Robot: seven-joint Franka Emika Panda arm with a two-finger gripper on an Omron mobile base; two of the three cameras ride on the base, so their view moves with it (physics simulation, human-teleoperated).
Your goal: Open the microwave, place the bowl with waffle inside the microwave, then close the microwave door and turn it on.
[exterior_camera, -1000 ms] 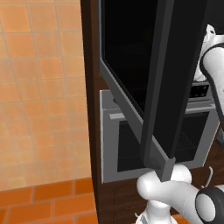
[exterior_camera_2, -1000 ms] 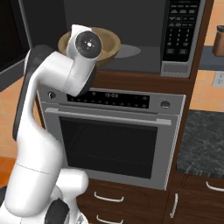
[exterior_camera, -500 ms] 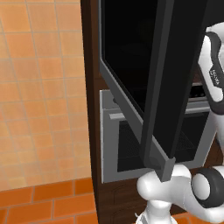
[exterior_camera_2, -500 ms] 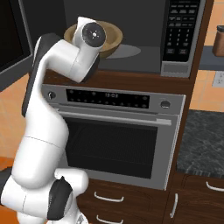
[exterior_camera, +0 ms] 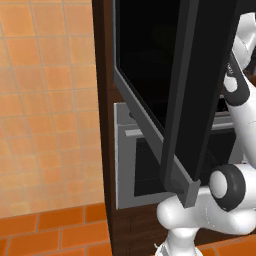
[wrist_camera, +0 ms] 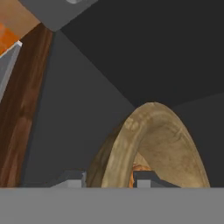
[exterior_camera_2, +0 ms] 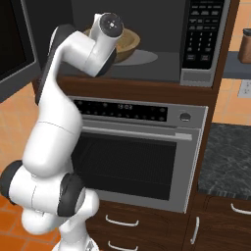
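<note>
Big black-glass microwave door [exterior_camera: 165, 85] with grey metal edge swung wide open. Built-in grey-framed microwave [exterior_camera_2: 196, 44]: dark cavity open, bare floor right of shallow round tan bowl with waffle [exterior_camera_2: 125, 41]. Bowl inside cavity, left part hidden by white arm. Hand view: end effector [wrist_camera: 108, 179] closed on bowl rim – finger tips cut off at bottom edge; waffle barely visible, orange sliver.
</note>
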